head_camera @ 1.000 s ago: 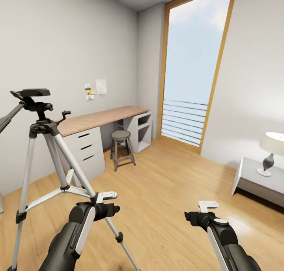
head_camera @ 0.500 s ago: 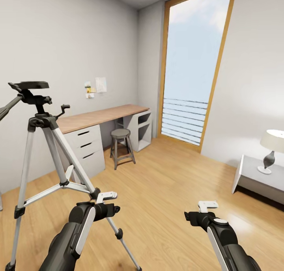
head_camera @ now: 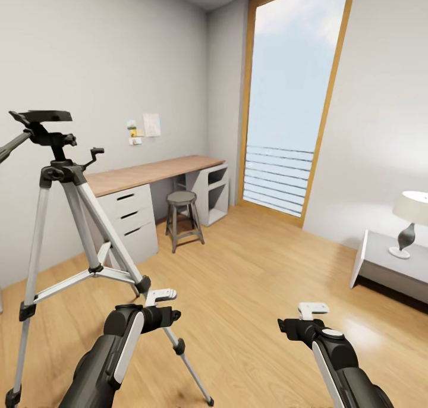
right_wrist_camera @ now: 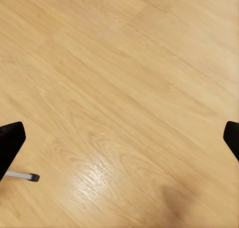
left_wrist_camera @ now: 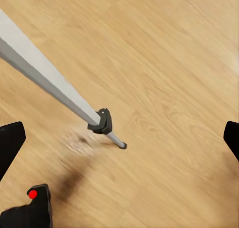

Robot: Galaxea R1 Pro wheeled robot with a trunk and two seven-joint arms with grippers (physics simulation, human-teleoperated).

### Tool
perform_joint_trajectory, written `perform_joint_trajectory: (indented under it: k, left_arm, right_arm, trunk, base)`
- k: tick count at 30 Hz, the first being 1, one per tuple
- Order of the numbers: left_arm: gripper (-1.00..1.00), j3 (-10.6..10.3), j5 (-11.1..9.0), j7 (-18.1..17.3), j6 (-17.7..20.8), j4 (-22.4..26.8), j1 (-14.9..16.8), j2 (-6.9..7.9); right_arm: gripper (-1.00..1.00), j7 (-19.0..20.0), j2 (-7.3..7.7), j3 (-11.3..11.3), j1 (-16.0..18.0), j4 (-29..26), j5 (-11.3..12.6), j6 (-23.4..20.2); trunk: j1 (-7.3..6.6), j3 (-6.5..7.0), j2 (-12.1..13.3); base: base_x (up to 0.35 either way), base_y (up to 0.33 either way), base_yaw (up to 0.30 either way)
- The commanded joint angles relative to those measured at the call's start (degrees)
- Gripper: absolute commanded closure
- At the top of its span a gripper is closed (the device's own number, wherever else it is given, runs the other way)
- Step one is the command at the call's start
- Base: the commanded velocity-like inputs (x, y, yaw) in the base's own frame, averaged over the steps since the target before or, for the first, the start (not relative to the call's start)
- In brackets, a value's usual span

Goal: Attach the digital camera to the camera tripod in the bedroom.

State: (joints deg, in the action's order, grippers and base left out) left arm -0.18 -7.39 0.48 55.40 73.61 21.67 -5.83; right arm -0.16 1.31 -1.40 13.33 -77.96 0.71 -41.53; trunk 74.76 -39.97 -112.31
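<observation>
— Camera tripod (head_camera: pixel 65 217): where does the head view put it?
— At nine o'clock, on the wood floor (head_camera: pixel 255 313); silver legs, black head. No writing is legible on the wall notes (head_camera: pixel 144 128).
— Left wrist view?
— One tripod leg (left_wrist_camera: pixel 55 83); a black, red-buttoned digital camera (left_wrist_camera: pixel 30 210) at seven o'clock; left gripper (left_wrist_camera: pixel 119 143) spread wide.
— Right wrist view?
— Right gripper (right_wrist_camera: pixel 119 138) equally wide over bare floor.
</observation>
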Motion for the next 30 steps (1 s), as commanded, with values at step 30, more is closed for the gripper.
perform_joint_trajectory:
  k: [30]
  left_arm:
    - [-1.00,0.4,-0.8,11.0,0.2,-0.1,0.0,-0.03]
  right_arm:
    - [-1.00,0.0,-0.02,0.2,0.0,3.0,-0.1,1.8]
  trunk:
    - [6.59,-5.45,-12.1]
  base:
    - [0.000,0.000,0.000]
